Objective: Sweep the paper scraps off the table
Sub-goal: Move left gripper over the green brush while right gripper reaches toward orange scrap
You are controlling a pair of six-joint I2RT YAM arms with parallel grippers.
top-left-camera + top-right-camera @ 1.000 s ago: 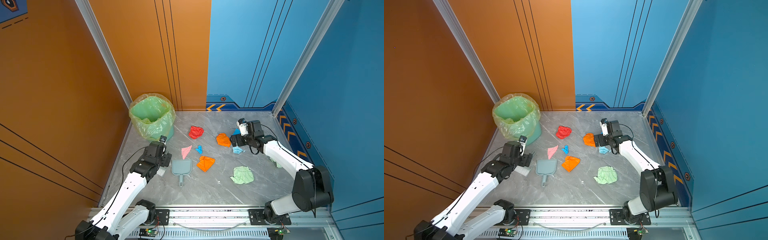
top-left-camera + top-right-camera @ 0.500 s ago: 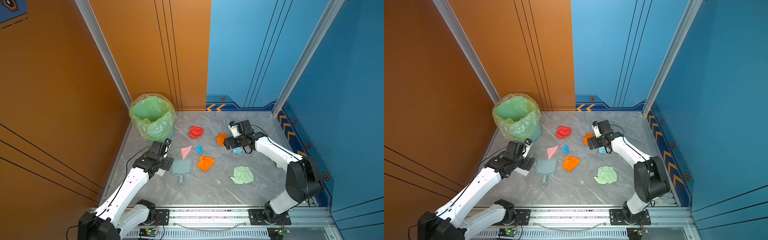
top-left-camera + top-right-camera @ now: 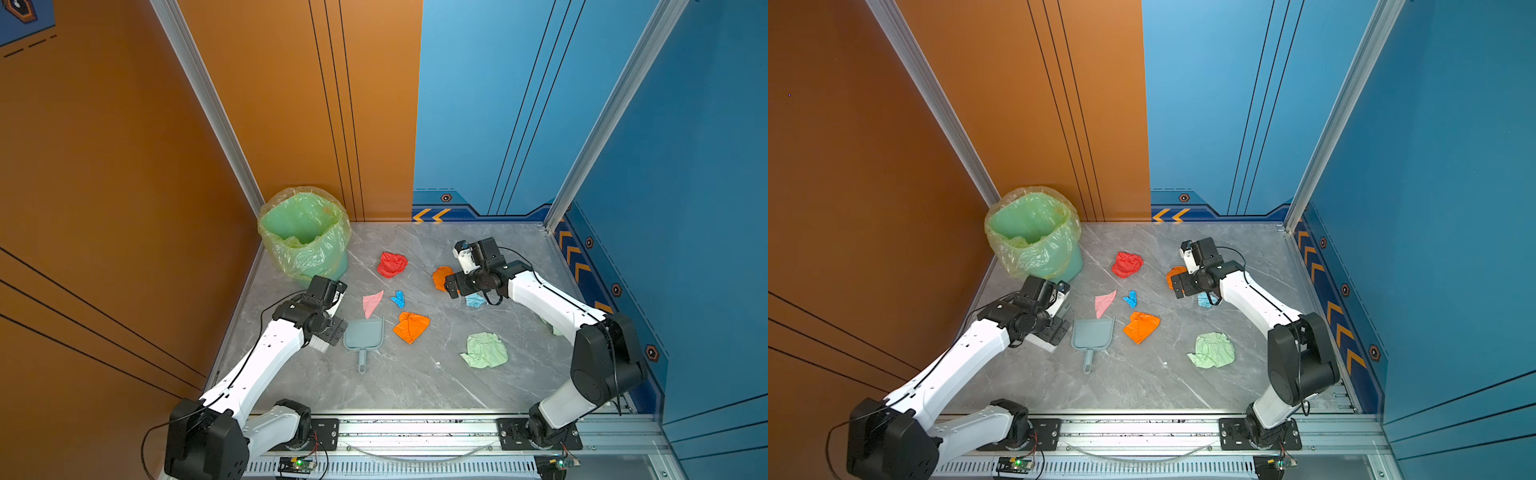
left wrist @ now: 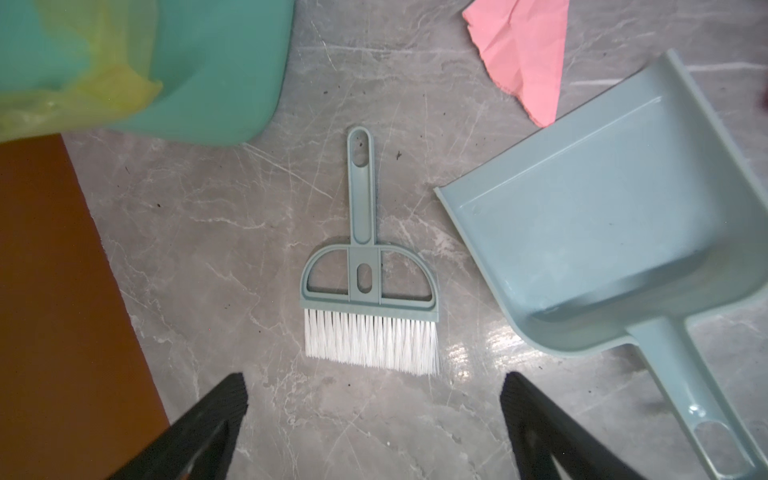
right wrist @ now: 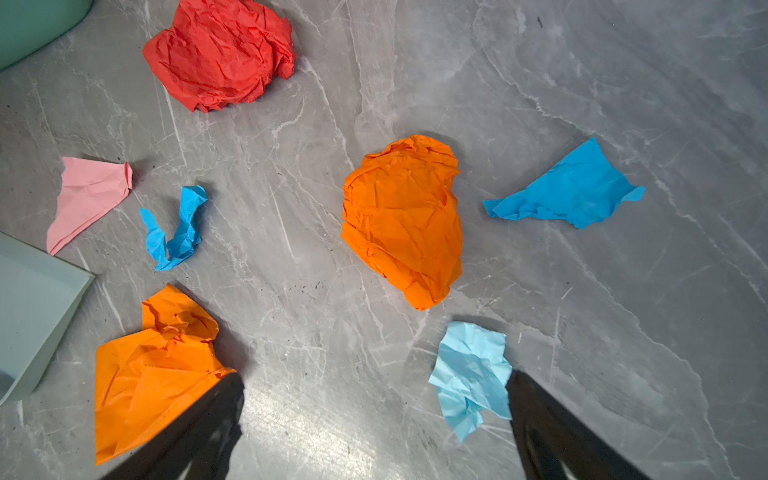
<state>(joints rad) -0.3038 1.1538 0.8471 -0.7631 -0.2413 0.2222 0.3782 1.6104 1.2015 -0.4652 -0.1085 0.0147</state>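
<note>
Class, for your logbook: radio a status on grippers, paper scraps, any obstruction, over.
Left gripper open over the brush. Right gripper open over scattered paper scraps, none swept off the table. Dustpan empty; no obstruction seen.

There is one red scrap, one pink scrap and one light blue scrap. Two orange scraps lie there, and two bright blue scraps. One big green scrap shows, with a bit of another. One bin, one dustpan, one brush, two arms. That makes eight whole scraps on one table.
</note>
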